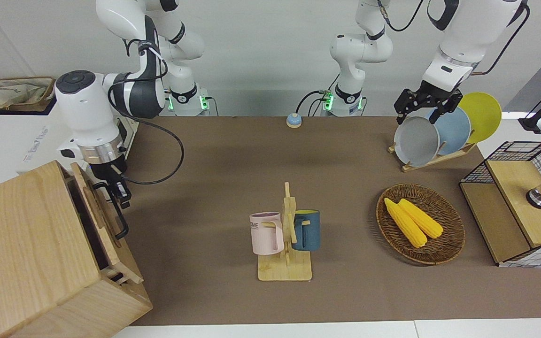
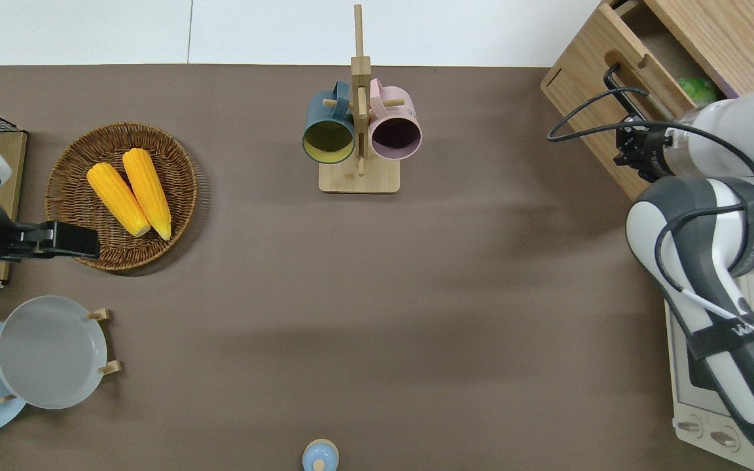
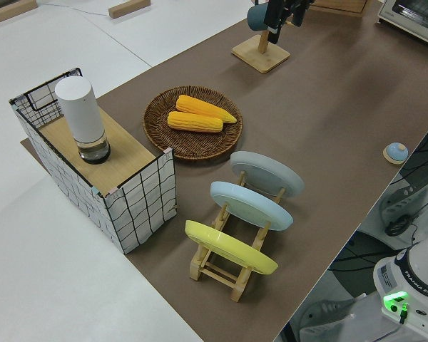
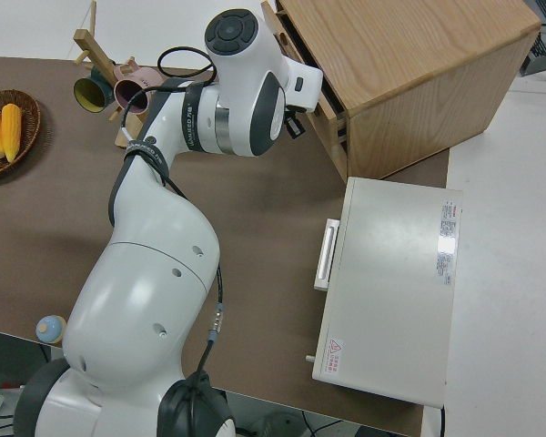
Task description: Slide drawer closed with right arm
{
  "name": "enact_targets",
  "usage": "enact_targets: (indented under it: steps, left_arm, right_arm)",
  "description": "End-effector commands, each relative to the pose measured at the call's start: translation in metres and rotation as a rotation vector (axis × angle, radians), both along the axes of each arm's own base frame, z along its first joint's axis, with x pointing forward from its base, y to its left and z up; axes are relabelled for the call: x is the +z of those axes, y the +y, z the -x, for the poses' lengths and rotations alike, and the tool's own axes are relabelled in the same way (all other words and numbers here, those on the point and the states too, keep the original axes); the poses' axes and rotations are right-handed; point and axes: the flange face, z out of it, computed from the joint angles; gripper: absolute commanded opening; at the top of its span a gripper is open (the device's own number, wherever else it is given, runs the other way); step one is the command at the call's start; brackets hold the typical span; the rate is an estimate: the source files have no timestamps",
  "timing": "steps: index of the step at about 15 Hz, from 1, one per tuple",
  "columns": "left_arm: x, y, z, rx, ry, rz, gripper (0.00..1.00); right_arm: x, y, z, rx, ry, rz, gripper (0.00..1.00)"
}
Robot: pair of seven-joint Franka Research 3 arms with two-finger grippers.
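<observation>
Drawer [image 1: 96, 213], rigid wood on its box [image 1: 26, 244], looks free-sliding; push squarely beside its black bar handle [image 1: 121, 220], where the right gripper [image 1: 119, 193] sits, grip unreadable.

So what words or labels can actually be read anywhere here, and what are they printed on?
"FRANKA EMIKA": on the white robot base with a green light.
"OME": on the pink mug on the wooden rack; any letter before it is hidden.
"WA...": white letters on the black strap round the right arm; the rest is unreadable.
White oven: stickers and grey print, too small to read.
Green packet in the pale-wood drawer: print too small.
</observation>
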Motion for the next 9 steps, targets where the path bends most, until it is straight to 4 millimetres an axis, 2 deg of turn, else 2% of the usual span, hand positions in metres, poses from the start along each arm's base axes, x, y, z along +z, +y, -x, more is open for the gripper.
enact_targets:
  steps: [1,7,9]
  left_arm:
    - [0.004,0.002,0.004,-0.002,0.003,-0.012,1.0]
    - [0.005,0.001,0.004,-0.003,0.002,-0.012,1.0]
    - [0.004,0.002,0.004,-0.002,0.003,-0.012,1.0]
  right_arm:
    - [0.001,-0.024,-0.009,0.012,-0.042,-0.016,0.0]
    - [0.004,-0.056,-0.012,0.028,-0.074,0.021,0.0]
    - [0.006,-0.06,-0.013,0.026,-0.081,0.022,0.0]
